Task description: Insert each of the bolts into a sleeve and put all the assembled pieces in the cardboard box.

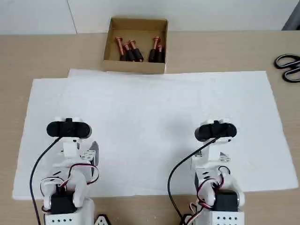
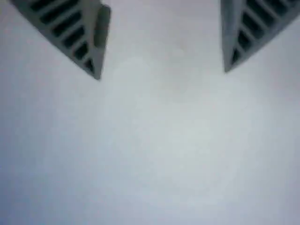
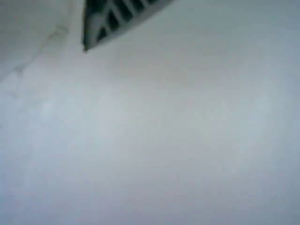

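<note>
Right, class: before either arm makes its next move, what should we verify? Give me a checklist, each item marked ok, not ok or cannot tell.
1. Bolts seated in sleeves: the assembled pieces show copper heads above dark sleeves: ok.
2. Pieces inside the cardboard box, none over its rim: ok.
3. Left gripper empty: fingers apart, with just the white sheet between them: ok.
4. Right gripper empty: cannot tell.
5. Scissors out of the way: on the bare table, off the sheet, apart from both arms: ok.
</note>
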